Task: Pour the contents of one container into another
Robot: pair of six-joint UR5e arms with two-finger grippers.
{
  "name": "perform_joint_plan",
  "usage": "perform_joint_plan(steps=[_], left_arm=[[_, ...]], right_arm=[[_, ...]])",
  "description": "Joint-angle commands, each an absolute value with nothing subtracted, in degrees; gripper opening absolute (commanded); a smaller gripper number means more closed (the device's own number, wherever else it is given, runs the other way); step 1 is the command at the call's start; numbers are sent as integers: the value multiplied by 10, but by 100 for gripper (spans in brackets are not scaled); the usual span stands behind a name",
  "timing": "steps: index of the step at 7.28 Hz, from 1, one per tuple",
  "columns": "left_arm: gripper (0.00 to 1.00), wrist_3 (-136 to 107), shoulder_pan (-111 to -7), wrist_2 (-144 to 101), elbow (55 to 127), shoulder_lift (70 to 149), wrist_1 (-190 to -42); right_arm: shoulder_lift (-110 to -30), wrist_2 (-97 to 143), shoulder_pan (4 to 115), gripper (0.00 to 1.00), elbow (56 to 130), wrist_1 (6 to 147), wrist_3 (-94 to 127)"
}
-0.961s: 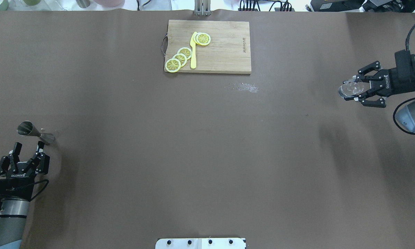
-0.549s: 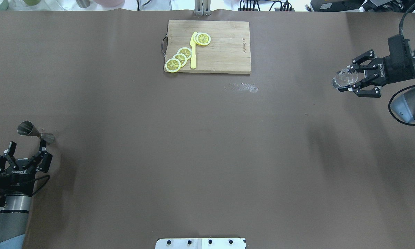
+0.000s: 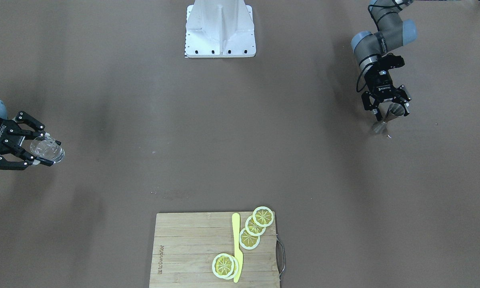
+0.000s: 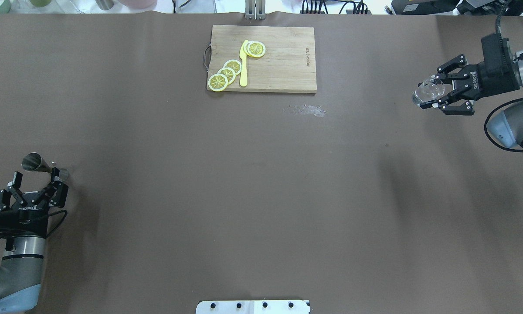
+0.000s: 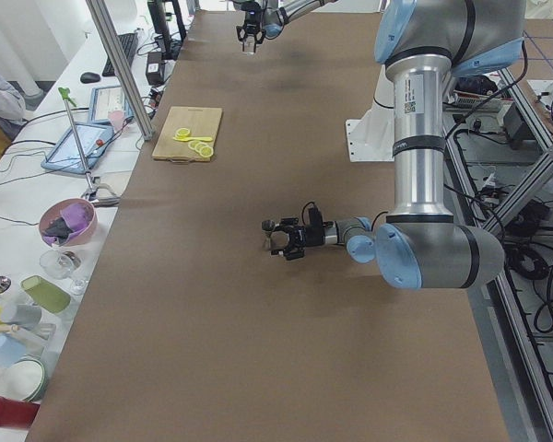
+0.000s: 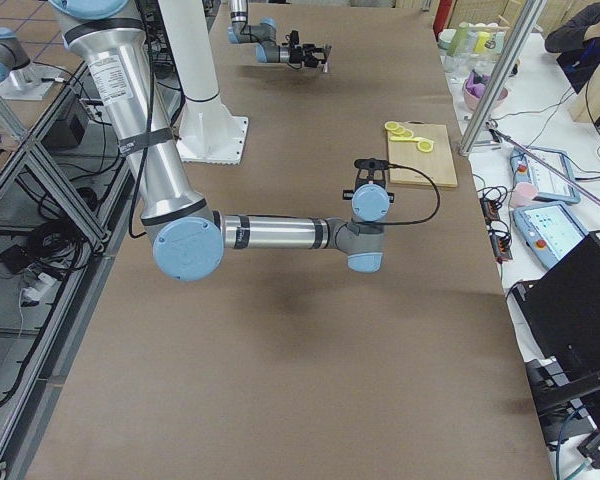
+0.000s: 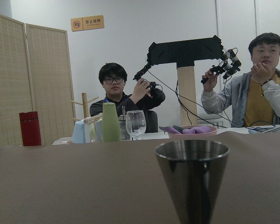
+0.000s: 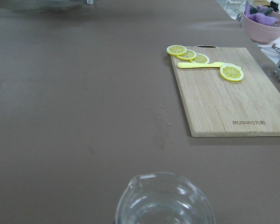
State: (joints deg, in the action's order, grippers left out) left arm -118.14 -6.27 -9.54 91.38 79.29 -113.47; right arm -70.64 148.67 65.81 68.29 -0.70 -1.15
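The dark steel jigger (image 4: 37, 163) stands upright on the brown table at the near left, also seen in the front view as the jigger (image 3: 384, 123). My left gripper (image 4: 35, 176) is open and level with it, its fingers either side of the jigger without closing. The left wrist view shows the jigger (image 7: 192, 179) close ahead. My right gripper (image 4: 432, 94) is at the far right, above the table, shut on the small clear glass (image 4: 425, 92). The glass rim (image 8: 165, 199) fills the bottom of the right wrist view.
A wooden cutting board (image 4: 283, 61) with lemon slices (image 4: 225, 73) and a yellow knife (image 4: 243, 65) lies at the far middle. Pale spilled specks (image 4: 307, 110) lie just in front of it. The white robot base (image 4: 253, 306) is at the near edge.
My left gripper has moved forward to the jigger, with its fingers spread wider. My right gripper has carried the glass farther from the robot and slightly towards the board.
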Motion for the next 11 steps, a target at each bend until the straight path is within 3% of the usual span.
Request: perform_joint_plan(steps=[1,3,9,11], left_arm=[[93,-1181,-68,-119,913,801,-1134],[80,-1182,-69,-126,913,806,-1136],[3,-1178,-80,-122,922,818,-1136],[0,-1158,-83,-120,944,817,-1136]], right_arm=[[-704,1491,658,0,716,38,-11],[-698,1492,658,0,724,53,-11],[-699,1492,651,0,767,98,-11],[-699,1492,650,0,774,101,-11]])
